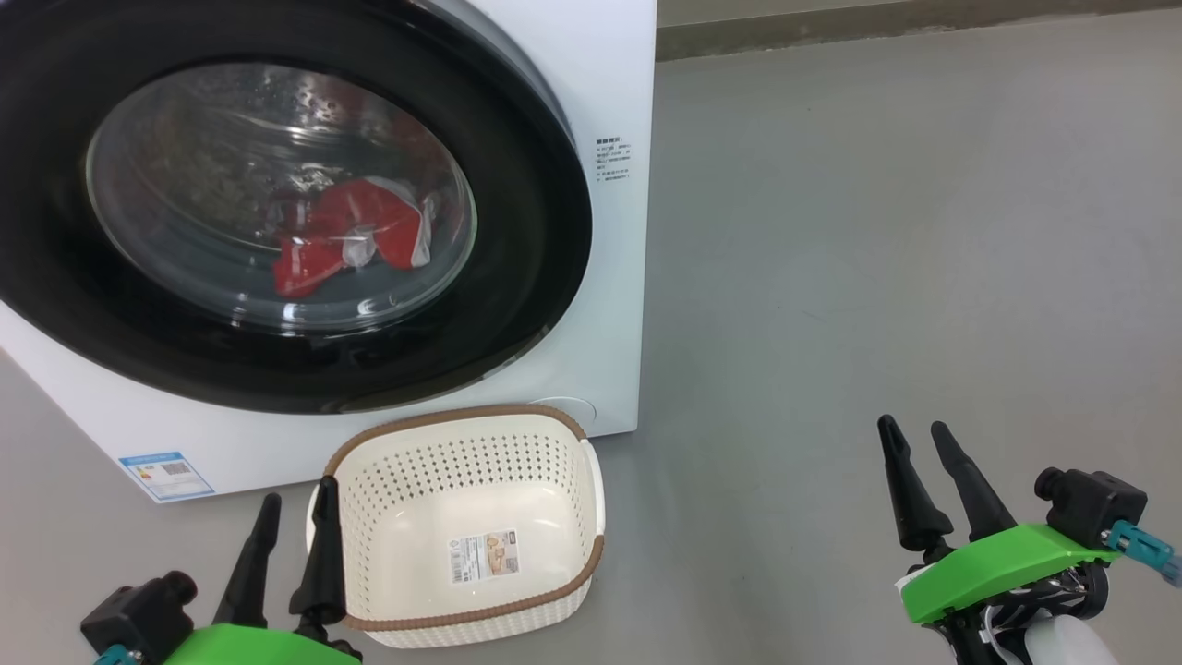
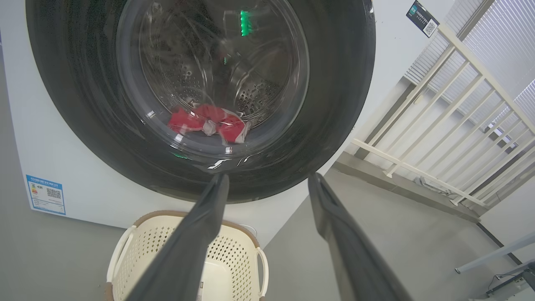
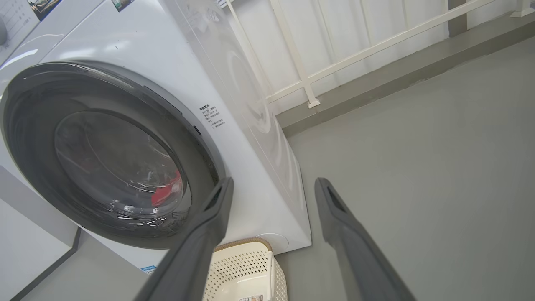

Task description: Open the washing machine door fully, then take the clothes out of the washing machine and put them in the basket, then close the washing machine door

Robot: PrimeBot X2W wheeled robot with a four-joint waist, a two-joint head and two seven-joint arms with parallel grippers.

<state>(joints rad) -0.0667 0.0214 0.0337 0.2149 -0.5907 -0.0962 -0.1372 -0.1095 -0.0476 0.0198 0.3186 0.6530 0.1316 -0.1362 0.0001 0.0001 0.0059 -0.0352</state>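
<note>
The white washing machine (image 1: 609,74) stands at the upper left with its round black-rimmed door (image 1: 517,305) shut against the front. Red clothes (image 1: 342,231) with white trim lie in the drum behind the glass. They show again in the left wrist view as clothes (image 2: 207,124), and as a red patch of clothes (image 3: 167,193) in the right wrist view. The cream basket (image 1: 554,462) with a brown rim sits on the floor below the door, with nothing in it but a label. My left gripper (image 1: 295,503) is open beside the basket's left rim. My right gripper (image 1: 914,429) is open over bare floor at the lower right.
Grey floor (image 1: 877,231) stretches to the right of the machine. A cream railing (image 2: 455,138) and a low grey kerb (image 3: 376,83) run along the wall behind the machine. A blue energy sticker (image 1: 166,473) marks the machine's lower left corner.
</note>
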